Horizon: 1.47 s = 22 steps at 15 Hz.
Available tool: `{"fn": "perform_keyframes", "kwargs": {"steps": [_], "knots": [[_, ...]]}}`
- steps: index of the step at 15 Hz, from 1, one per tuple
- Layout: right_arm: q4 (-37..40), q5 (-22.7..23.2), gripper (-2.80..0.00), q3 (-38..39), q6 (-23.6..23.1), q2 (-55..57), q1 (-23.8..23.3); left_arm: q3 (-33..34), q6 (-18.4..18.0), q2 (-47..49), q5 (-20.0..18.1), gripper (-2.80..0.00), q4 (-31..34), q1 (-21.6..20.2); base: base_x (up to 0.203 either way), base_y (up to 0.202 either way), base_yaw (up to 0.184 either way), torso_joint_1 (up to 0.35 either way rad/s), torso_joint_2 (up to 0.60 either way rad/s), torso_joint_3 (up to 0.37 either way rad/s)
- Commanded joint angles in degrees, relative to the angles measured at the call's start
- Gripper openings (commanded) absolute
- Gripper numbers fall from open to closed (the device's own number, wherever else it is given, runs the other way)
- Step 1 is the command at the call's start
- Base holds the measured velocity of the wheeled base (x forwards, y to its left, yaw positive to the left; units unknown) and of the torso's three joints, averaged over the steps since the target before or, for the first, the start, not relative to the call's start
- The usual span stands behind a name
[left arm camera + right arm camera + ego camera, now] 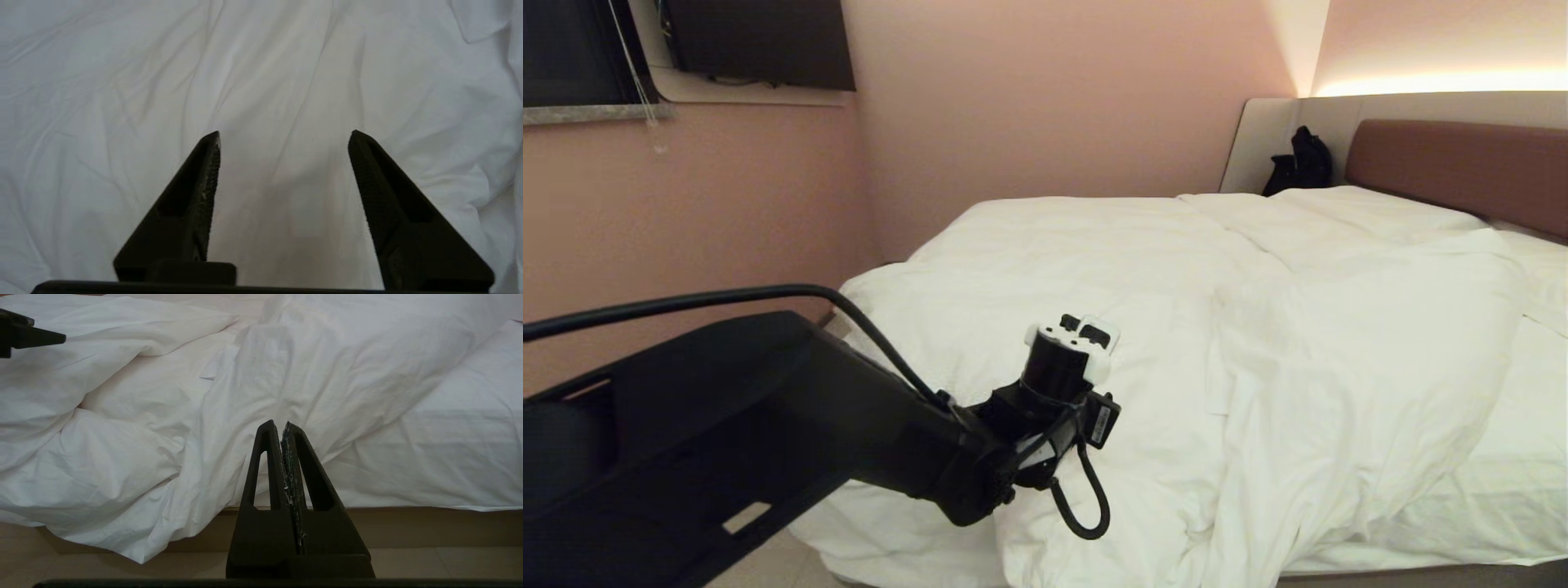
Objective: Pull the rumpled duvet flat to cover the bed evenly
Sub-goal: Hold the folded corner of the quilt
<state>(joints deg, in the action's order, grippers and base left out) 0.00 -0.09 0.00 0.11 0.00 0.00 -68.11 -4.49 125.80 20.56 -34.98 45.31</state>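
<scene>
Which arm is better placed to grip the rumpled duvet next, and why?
Left. The left gripper hangs open just above the duvet; the right gripper is shut, low at the bedside.

Bed [1462,163] — right side cut off.

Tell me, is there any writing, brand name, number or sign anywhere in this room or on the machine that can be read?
None can be read.
A small pale label on the left arm's wrist, behind the left pincer: too small to read.
The duvet, the bed's headboard, the walls, the dark panel on the wall and the black bag by the headboard show no text.
</scene>
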Motion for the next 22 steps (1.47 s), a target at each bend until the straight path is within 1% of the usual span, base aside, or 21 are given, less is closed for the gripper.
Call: {"fn": "perform_keyframes", "kwargs": {"steps": [1, 3, 6, 8, 13, 15, 18, 22], "knots": [[0.00, 0.00, -2.80, 0.00, -0.02, 0.00, 0.00, -0.97, -0.35, 2.00, 1.98, 0.00, -1.03, 0.97, 0.000, 0.000, 0.000, 0.000, 0.00, 0.000], [0.00, 0.00, -2.80, 0.00, -0.01, 0.00, 0.00, -1.35, -0.59, 2.34, 2.17, 0.00, -0.87, 1.61, 0.000, 0.000, 0.000, 0.000, 0.00, 0.000], [0.00, 0.00, -2.80, 0.00, 0.07, 0.00, 0.00, -3.78, -1.93, 4.90, 3.52, 0.00, -0.27, 1.97, 0.000, 0.000, 0.000, 0.000, 0.00, 0.000], [0.00, 0.00, -2.80, 0.00, -0.02, 0.00, 0.00, -3.86, -2.69, 5.50, 3.43, 0.00, -0.27, 2.30, 0.000, 0.000, 0.000, 0.000, 0.00, 0.000], [0.00, 0.00, -2.80, 0.00, 0.07, 0.00, 0.00, -4.55, -2.93, 8.03, 3.84, 0.00, 0.00, 2.94, 0.000, 0.000, 0.000, 0.000, 0.00, 0.000], [0.00, 0.00, -2.80, 0.00, -0.02, 0.00, 0.00, -5.76, -4.20, 9.89, 4.25, 0.00, -0.08, 2.94, 0.000, 0.000, 0.000, 0.000, 0.00, 0.000], [0.00, 0.00, -2.80, 0.00, -0.02, 0.00, 0.00, -6.78, -5.81, 11.32, 5.65, 0.00, -0.10, 2.94, 0.000, 0.000, 0.000, 0.000, 0.00, 0.000], [0.00, 0.00, -2.80, 0.00, -0.02, 0.00, 0.00, -9.25, -9.04, 14.38, 9.81, 0.00, -0.85, 2.88, 0.000, 0.000, 0.000, 0.000, 0.00, 0.000]]}}
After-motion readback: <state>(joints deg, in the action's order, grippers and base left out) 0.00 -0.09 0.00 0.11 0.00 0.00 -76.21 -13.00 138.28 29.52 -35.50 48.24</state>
